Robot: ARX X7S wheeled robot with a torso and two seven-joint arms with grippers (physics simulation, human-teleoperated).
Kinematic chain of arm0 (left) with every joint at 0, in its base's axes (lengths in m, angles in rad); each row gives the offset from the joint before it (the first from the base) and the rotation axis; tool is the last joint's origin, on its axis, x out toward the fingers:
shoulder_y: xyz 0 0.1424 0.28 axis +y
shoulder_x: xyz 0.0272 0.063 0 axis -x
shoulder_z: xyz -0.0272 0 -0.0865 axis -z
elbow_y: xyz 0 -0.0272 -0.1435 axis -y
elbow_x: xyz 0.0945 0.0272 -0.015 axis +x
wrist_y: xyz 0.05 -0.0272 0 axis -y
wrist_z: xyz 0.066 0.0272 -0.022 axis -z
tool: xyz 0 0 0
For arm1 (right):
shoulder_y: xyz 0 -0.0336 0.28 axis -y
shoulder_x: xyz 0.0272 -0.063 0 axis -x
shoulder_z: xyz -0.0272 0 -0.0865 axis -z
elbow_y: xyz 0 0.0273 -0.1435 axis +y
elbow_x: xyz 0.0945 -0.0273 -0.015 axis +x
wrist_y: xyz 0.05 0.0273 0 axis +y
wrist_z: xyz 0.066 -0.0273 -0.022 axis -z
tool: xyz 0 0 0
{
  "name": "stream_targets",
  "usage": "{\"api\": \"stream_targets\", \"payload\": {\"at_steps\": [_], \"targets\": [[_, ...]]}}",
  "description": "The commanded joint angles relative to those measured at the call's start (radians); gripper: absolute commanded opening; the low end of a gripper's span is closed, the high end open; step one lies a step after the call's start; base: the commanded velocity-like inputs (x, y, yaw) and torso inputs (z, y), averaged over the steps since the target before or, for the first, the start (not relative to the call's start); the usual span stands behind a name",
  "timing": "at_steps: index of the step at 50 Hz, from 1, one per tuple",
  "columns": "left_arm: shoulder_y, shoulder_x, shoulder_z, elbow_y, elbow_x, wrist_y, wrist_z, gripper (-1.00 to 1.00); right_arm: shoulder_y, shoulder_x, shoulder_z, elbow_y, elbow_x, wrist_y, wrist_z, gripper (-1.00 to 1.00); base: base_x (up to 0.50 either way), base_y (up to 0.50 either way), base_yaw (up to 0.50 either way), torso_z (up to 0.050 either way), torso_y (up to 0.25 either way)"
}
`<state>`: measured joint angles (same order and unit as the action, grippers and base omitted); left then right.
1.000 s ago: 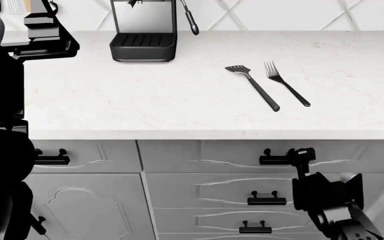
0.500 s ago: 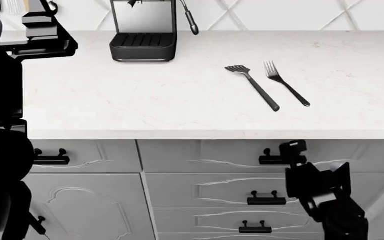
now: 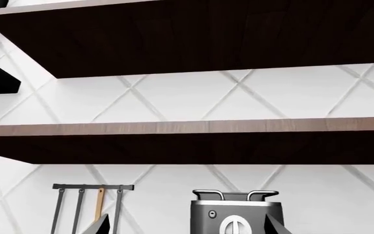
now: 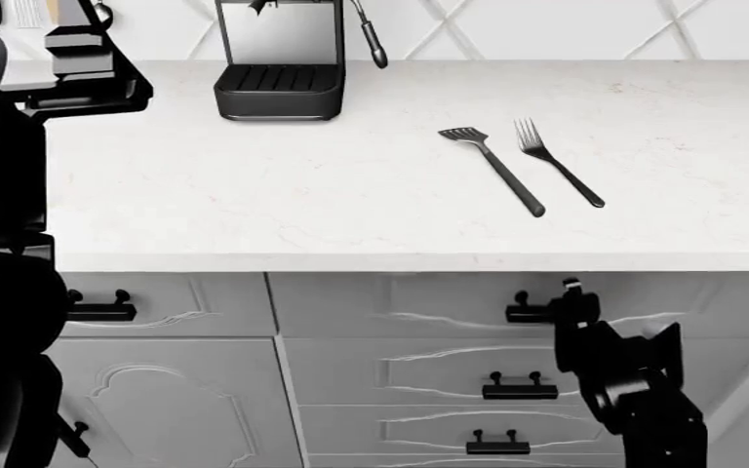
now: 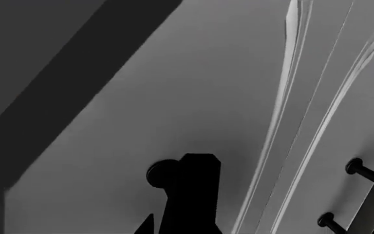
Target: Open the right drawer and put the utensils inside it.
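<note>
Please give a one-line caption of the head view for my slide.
Right end effector at the closed right drawer's handle; spatula and fork lie on the counter.

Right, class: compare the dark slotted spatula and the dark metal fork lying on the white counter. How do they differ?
The dark slotted spatula ends in a flat, slotted blade; the dark metal fork ends in separate tines. The spatula lies left of the fork. Both are slim, dark, similar in length, angled alike, apart, heads toward the wall.

On the counter (image 4: pixel 348 214), the spatula (image 4: pixel 493 167) lies just left of the fork (image 4: pixel 558 163), the right drawer (image 4: pixel 479 304) below them.
</note>
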<state>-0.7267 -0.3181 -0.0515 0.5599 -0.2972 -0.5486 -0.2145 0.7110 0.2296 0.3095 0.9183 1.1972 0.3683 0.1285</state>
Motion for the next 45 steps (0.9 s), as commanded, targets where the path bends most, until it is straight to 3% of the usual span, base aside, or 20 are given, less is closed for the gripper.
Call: {"api": "stream_targets", "payload": {"at_steps": [1, 14, 25, 26, 28, 33, 34, 45], "targets": [[0.001, -0.004, -0.002, 0.000, -0.004, 0.001, -0.004, 1.00, -0.159, -0.011, 0.056, -0.336, 0.057, 0.074, 0.102, -1.00, 0.00, 0.00, 0.00, 0.000, 0.000], [0.003, -0.008, 0.000, 0.002, -0.008, 0.002, -0.009, 1.00, -0.503, 0.031, 0.130, -0.884, 0.268, 0.265, 0.247, -1.00, 0.00, 0.00, 0.00, 0.000, 0.002], [0.005, -0.010, 0.002, -0.002, -0.011, 0.006, -0.012, 1.00, -0.582, 0.061, 0.162, -0.945, 0.341, 0.305, 0.190, -1.00, 0.00, 0.00, 0.00, 0.001, 0.004], [0.010, -0.010, 0.003, -0.002, -0.010, 0.011, -0.012, 1.00, -0.719, 0.164, 0.154, -0.999, 0.384, 0.430, 0.040, -1.00, 0.00, 0.00, 0.00, 0.000, 0.010], [0.007, -0.011, 0.002, -0.004, -0.011, 0.010, -0.012, 1.00, -0.765, 0.194, 0.165, -0.996, 0.406, 0.462, -0.168, -1.00, -0.02, 0.00, 0.00, 0.000, 0.000], [0.006, -0.012, 0.003, -0.002, -0.013, 0.008, -0.014, 1.00, -0.774, 0.204, 0.162, -0.990, 0.397, 0.466, -0.184, -1.00, 0.00, 0.00, 0.00, 0.000, 0.004], [0.005, -0.013, 0.002, 0.000, -0.014, 0.006, -0.015, 1.00, -0.799, 0.231, 0.149, -0.990, 0.374, 0.486, -0.263, -1.00, 0.00, 0.00, 0.00, 0.011, 0.000], [0.005, -0.016, 0.004, 0.000, -0.017, 0.008, -0.018, 1.00, -0.800, 0.232, 0.147, -0.988, 0.374, 0.484, -0.265, -1.00, 0.00, 0.00, 0.00, 0.001, 0.004]]}}
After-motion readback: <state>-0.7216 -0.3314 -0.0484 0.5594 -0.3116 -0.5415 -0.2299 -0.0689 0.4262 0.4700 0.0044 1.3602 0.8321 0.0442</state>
